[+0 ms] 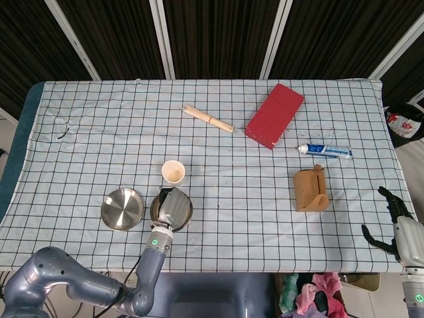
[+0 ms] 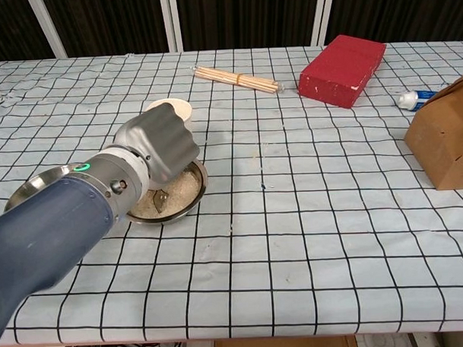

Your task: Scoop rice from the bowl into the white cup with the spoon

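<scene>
A steel bowl (image 2: 188, 192) of rice sits left of centre, and in the head view its rim (image 1: 188, 211) shows around my hand. My left hand (image 2: 159, 144) (image 1: 173, 206) hovers over the bowl, fingers curled around the spoon. Only a dark bit of the spoon (image 2: 159, 198) shows under the hand, down in the rice. The white cup (image 1: 173, 172) (image 2: 175, 108) stands upright just behind the bowl, partly hidden by the hand in the chest view. My right hand (image 1: 396, 228) hangs off the table's right front corner, fingers apart and holding nothing.
A shallow steel dish (image 1: 122, 209) (image 2: 30, 190) lies left of the bowl. Chopsticks (image 1: 208, 118), a red box (image 1: 274, 114) and a toothpaste tube (image 1: 324, 150) lie further back. A brown box (image 1: 311, 189) stands on the right.
</scene>
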